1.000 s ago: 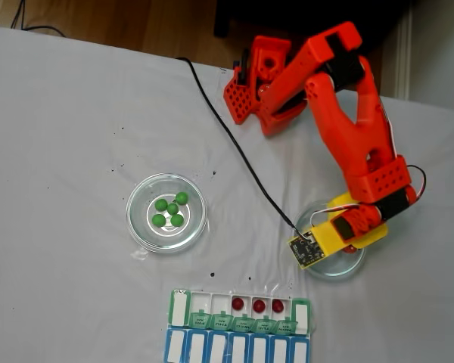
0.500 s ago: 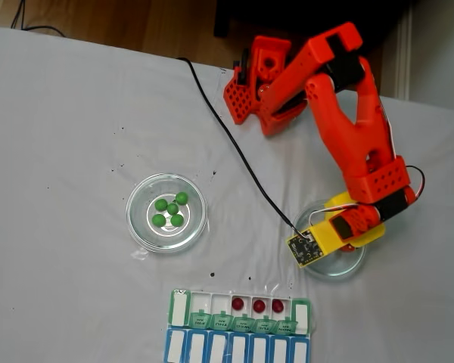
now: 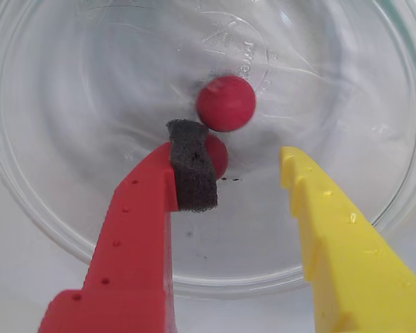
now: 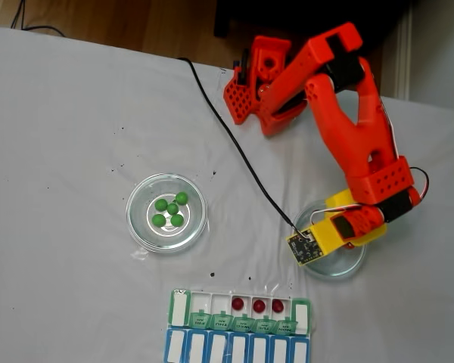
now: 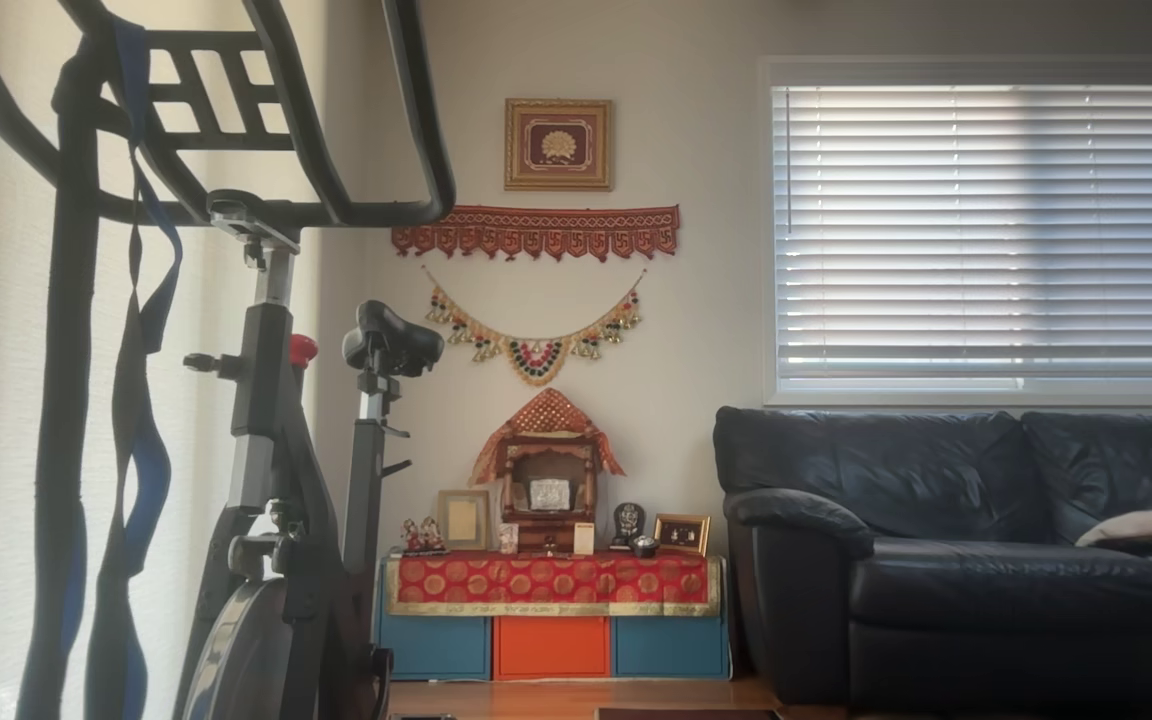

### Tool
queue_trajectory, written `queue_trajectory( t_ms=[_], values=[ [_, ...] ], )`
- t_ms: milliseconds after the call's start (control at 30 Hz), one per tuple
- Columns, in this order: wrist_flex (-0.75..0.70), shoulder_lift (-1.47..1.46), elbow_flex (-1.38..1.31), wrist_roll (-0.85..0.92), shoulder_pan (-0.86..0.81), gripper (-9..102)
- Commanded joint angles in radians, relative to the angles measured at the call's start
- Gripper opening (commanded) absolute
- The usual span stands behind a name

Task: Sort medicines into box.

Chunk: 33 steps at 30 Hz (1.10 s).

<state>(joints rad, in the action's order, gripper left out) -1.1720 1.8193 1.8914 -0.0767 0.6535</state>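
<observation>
In the wrist view my gripper [image 3: 237, 142] is open, low inside a clear glass dish [image 3: 69, 229]. Its red finger [image 3: 135, 236] carries a black foam pad, and the yellow finger [image 3: 340, 236] stands to the right. One dark red ball [image 3: 226, 103] lies just beyond the fingertips. A second red ball [image 3: 218, 158] sits between the fingers against the foam pad, which half hides it. In the fixed view the green-lidded box [image 4: 180, 308] lies at the bottom, with three red balls [image 4: 259, 305] in its open compartments. Several green balls [image 4: 170, 209] rest in the left glass dish [image 4: 140, 227].
The orange arm [image 4: 359, 144] reaches from its base at the top to the right glass dish [image 4: 340, 266]. A black cable [image 4: 234, 144] crosses the white cloth. A blue-lidded row [image 4: 238, 349] lies right below the box. The other view shows a room with a sofa and an exercise bike.
The wrist has crept slightly up and right over the right dish. The balls in the left dish and in the box have not moved.
</observation>
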Motion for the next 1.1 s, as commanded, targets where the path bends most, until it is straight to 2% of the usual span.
queue_trajectory(
  t_ms=[0, 1067],
  values=[
    [-0.003, 0.046, -0.083, -0.017, 0.0, 20],
    [0.084, 0.061, -0.032, -0.078, 0.0, 20]
  ],
)
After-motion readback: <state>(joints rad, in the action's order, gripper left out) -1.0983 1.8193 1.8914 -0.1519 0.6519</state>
